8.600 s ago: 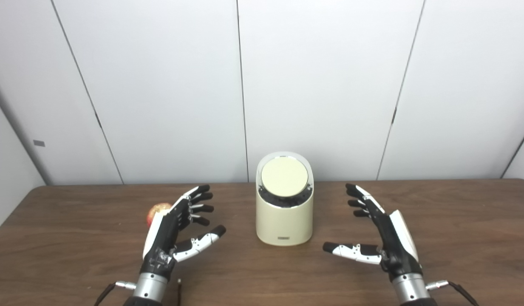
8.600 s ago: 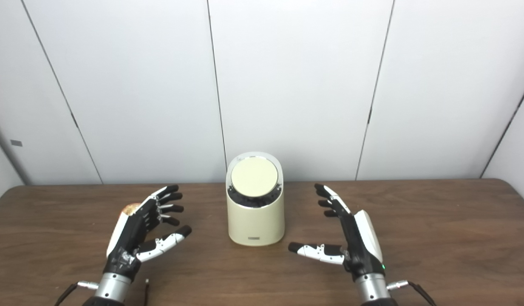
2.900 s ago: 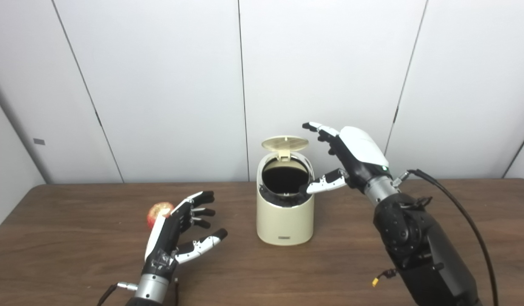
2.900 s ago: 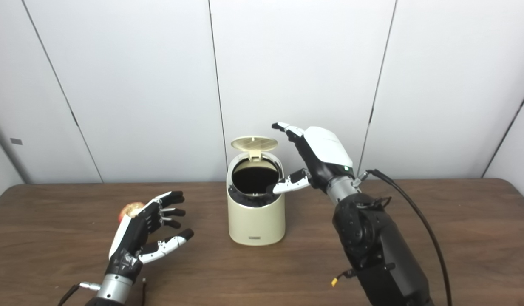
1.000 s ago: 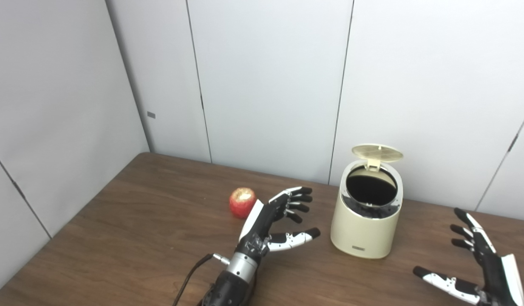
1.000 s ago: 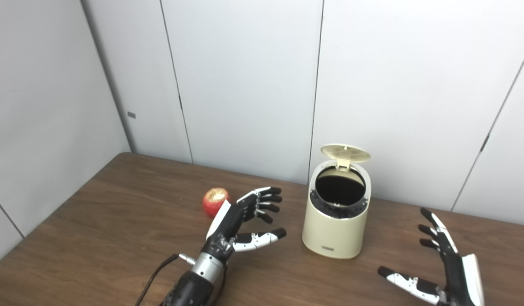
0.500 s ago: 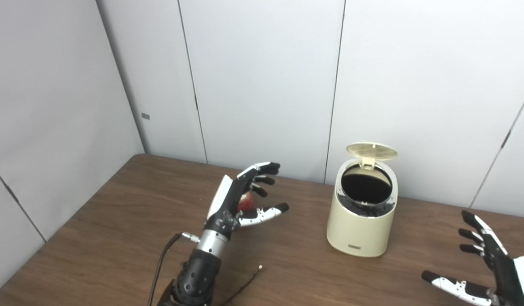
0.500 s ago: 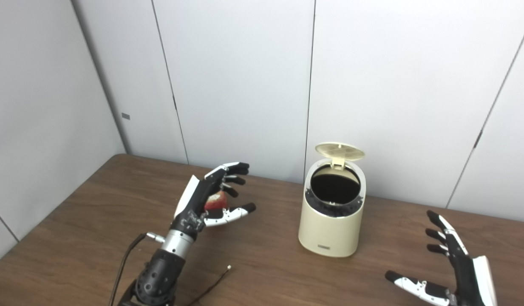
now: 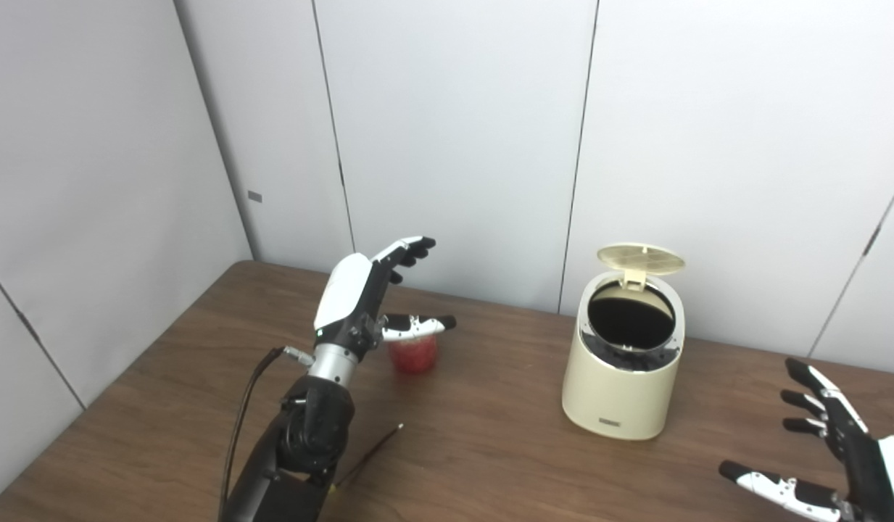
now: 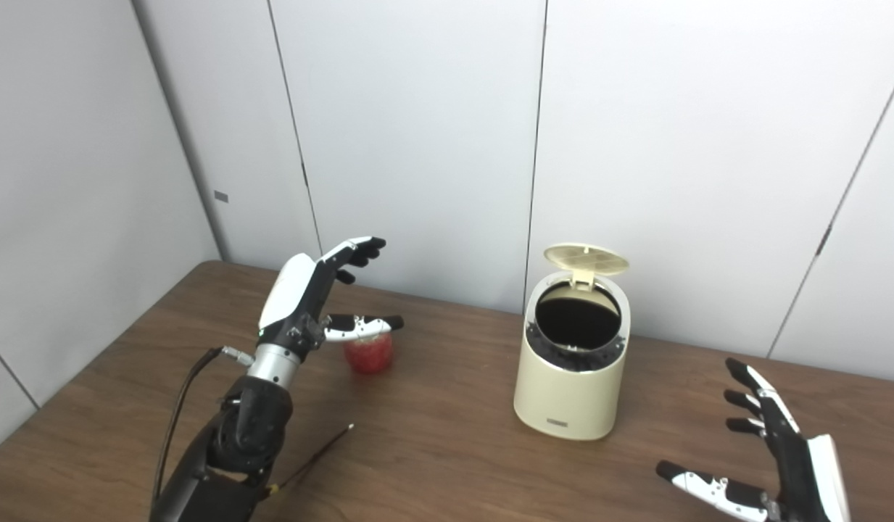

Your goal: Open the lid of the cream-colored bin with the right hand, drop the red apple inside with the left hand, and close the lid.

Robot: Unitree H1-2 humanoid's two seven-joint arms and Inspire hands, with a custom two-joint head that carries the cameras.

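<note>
The cream-colored bin (image 9: 621, 384) stands on the brown table with its round lid (image 9: 641, 257) tipped up at the back, showing a dark inside. The red apple (image 9: 413, 354) rests on the table to the bin's left. My left hand (image 9: 367, 293) hovers just above the apple, open, fingers stretched forward and thumb over the fruit, not touching it as far as I can see. My right hand (image 9: 838, 457) is open low at the bottom right, well to the right of the bin.
The table (image 9: 490, 449) meets white wall panels at the back and on the left, forming a corner. A thin dark cable (image 9: 367, 455) lies on the wood beside my left forearm.
My left hand has risen from beside the apple to above it, and the apple now shows below the thumb. The lid stays up and the right hand has barely moved.
</note>
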